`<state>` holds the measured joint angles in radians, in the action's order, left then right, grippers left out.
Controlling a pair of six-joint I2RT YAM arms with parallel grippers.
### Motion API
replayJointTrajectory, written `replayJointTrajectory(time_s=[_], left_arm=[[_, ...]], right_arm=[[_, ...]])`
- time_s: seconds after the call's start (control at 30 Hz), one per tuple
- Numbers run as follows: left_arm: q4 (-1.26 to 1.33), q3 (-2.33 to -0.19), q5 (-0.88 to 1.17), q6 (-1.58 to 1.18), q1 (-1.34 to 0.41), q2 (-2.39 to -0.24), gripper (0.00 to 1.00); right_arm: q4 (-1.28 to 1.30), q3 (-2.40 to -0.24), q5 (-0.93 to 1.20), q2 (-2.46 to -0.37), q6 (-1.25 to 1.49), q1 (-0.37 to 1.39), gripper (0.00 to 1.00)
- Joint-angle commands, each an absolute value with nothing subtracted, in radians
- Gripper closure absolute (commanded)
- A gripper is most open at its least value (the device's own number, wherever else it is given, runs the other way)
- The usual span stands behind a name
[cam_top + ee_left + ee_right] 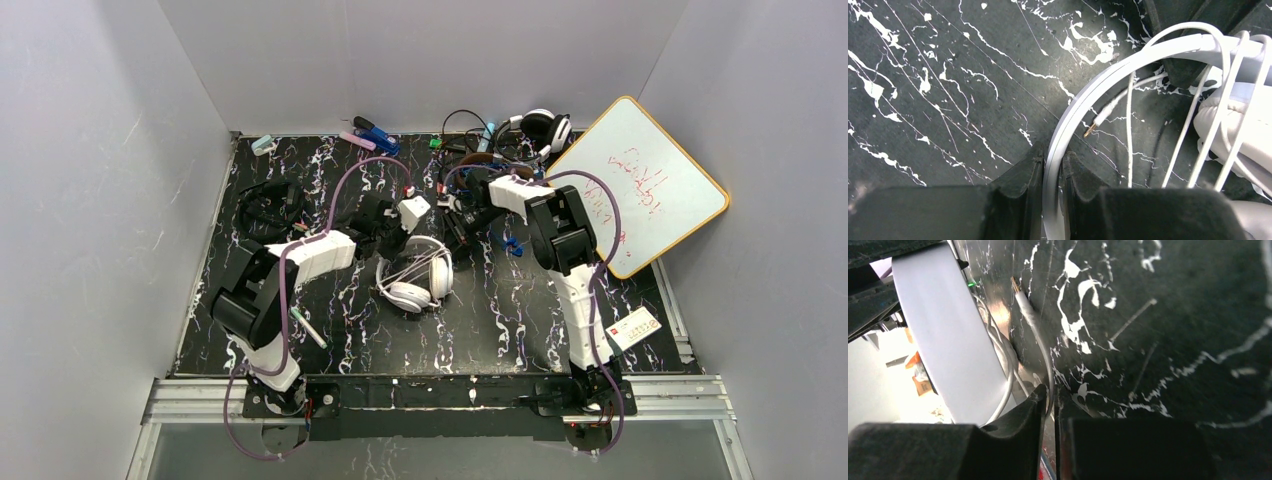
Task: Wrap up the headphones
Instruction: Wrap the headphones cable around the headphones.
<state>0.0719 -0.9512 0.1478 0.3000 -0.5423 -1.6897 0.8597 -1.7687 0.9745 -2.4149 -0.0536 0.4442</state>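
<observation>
Surface: black table point(500, 310) with white marble-like veining, matte, some scuffs showing in the wrist views. Room: plain grey walls point(400, 60) on three sides. A whiteboard point(640, 185) with faint red scribble leans against the right wall, its lower corner on the table. Loose markers point(370, 135) lie along the far edge.

White headphones point(415, 275): flat on the table at centre, between my two arms, cord looped over the ear cups.

My left gripper point(1052, 155): pressed together on the white headband point(1128, 65), which runs up between my fingertips in an arc just above the surface.

My right gripper point(1050, 390): jaws a narrow slit apart, with the thin white cord point(1035, 330) running into the slit. I cannot tell whether it is pinched or lies loose. Its plug end points away across the table.

Other headsets: black headphones point(265, 205) at far left, and a black-and-white pair point(540, 125) in the cable tangle by the back wall, next to the whiteboard
</observation>
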Motion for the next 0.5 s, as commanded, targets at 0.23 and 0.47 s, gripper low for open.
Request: replayJointTrajectory(time_s=[0.23, 0.47], left_arm=[[0.126, -1.015, 0.065, 0.367, -0.566, -1.764, 1.0], [0.11, -1.034, 0.042, 0.377, -0.574, -1.795, 1.0]], right_arm=[[0.717, -1.67, 0.793, -2.231, 0.178, 0.42, 0.66], [0.64, -1.604, 0.736, -2.178, 0.259, 0.366, 0.86]])
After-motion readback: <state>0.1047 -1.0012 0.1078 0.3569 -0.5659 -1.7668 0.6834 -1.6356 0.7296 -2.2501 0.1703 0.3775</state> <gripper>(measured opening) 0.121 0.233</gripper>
